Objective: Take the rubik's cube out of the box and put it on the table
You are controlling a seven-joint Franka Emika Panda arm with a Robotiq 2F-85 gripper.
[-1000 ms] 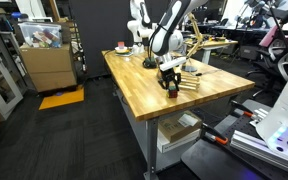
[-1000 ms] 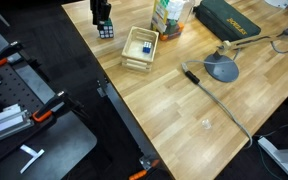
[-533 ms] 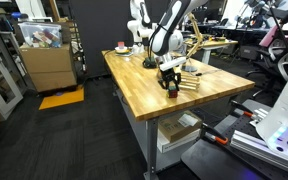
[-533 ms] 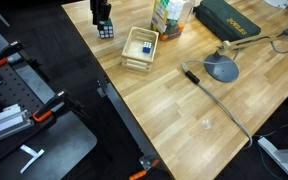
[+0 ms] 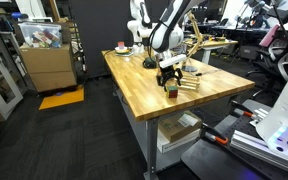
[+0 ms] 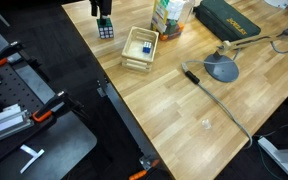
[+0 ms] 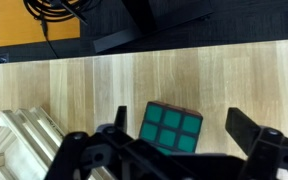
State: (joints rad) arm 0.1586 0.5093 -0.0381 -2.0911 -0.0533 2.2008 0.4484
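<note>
The rubik's cube (image 7: 171, 128) sits on the wooden table (image 7: 84, 85) with its green face up, standing free. My gripper (image 7: 178, 113) hangs just above it, open, one finger on each side and neither touching it; the cube lies nearer the left finger. Both exterior views show the cube (image 5: 171, 89) (image 6: 106, 29) on the tabletop close to the table's edge, with the gripper (image 5: 169, 72) (image 6: 103, 11) right over it. The light wooden box (image 6: 139, 48) (image 5: 188, 80) (image 7: 24, 140) stands beside the cube, a short gap away.
A round black lamp base (image 6: 222, 68) with a flexible cable, a green case (image 6: 229, 20) and a carton (image 6: 169, 15) lie beyond the box. The table's edge (image 6: 84, 45) runs close by the cube. A cart of cardboard boxes (image 5: 44, 55) stands on the floor.
The jaws have opened and let go of the rubik's cube, which now rests on the table. The gripper has lifted slightly above it.
</note>
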